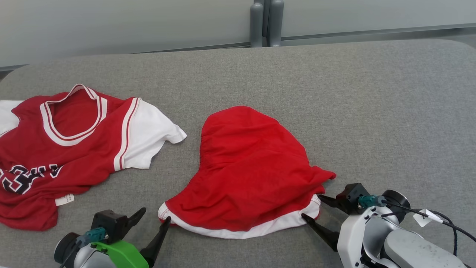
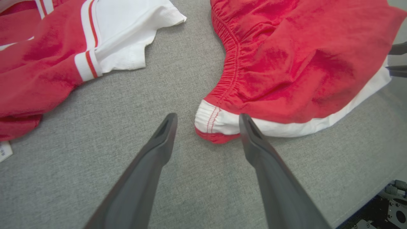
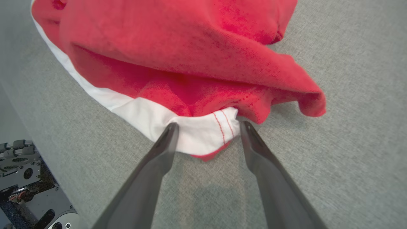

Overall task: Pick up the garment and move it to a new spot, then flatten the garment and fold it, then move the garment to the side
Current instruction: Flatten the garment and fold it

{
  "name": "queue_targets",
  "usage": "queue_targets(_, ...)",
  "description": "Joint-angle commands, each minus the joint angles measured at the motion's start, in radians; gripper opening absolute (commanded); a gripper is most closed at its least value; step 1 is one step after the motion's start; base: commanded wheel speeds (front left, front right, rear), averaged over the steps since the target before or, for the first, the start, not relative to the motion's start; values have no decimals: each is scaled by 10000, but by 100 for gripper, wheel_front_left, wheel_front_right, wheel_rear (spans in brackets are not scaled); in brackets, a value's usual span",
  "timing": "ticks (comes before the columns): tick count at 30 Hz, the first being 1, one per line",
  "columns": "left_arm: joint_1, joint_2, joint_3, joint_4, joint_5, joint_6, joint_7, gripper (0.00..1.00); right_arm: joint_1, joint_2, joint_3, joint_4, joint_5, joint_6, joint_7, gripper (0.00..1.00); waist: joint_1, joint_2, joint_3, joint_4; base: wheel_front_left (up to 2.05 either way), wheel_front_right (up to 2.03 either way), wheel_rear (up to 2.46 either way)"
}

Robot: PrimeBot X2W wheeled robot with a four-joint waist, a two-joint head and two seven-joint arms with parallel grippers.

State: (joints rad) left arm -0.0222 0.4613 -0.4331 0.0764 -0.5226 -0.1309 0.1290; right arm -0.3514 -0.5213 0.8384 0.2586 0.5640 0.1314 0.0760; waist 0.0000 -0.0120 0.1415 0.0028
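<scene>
The left hand (image 1: 155, 216) has two long, dark grey fingers (image 2: 159, 152) tapering to narrow tips, each with a shallow slot near its tip. Behind them are a black boxy housing (image 1: 111, 222), a teal plug (image 1: 96, 234) and a bright green plastic bracket (image 1: 121, 254). The right hand (image 1: 311, 206) has matching fingers on a glossy white wrist shell (image 1: 351, 230), with a second teal plug (image 1: 369, 201), a round black cap (image 1: 397, 200), a thin black cable (image 1: 446, 222) bearing a white tag (image 1: 424, 217), and a speckled pale grey forearm (image 1: 420, 253).
</scene>
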Motion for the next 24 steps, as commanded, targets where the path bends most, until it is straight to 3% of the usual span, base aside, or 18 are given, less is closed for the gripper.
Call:
queue_targets(1, -183, 113, -75, 32, -87, 4, 77, 100, -122, 5, 146, 82, 120, -13, -31, 100, 0, 120, 7, 4, 0, 0, 0)
queue_targets(9, -666, 412, -846, 119, -387, 3, 203, 100, -882, 188, 1138, 752, 618, -13, -170, 100, 0, 120, 127, 15, 0, 0, 0)
queue_targets(10, -749, 438, -918, 158, -411, 3, 189, 100, -961, 211, 1205, 844, 676, -13, -229, 96, 0, 120, 135, 31, 0, 0, 0)
queue_targets(14, -1017, 505, -1190, 344, -572, 3, 103, 100, -1135, 241, 1426, 1091, 909, -13, -472, 31, 0, 120, 144, 72, 0, 0, 0)
queue_targets(17, -1147, 552, -1430, 476, -737, 3, 61, 100, -1144, 154, 1612, 1213, 1083, -13, -606, 4, 0, 120, 125, 68, 0, 0, 0)
queue_targets(18, -1182, 564, -1486, 523, -799, 3, 22, 100, -1147, 122, 1663, 1248, 1144, -13, -626, 0, 0, 120, 116, 57, 0, 0, 0)
queue_targets(24, -1266, 582, -1552, 1010, -944, 4, -106, 100, -1233, 62, 1913, 1346, 1440, -13, -793, 0, 0, 120, 89, -120, 0, 0, 0)
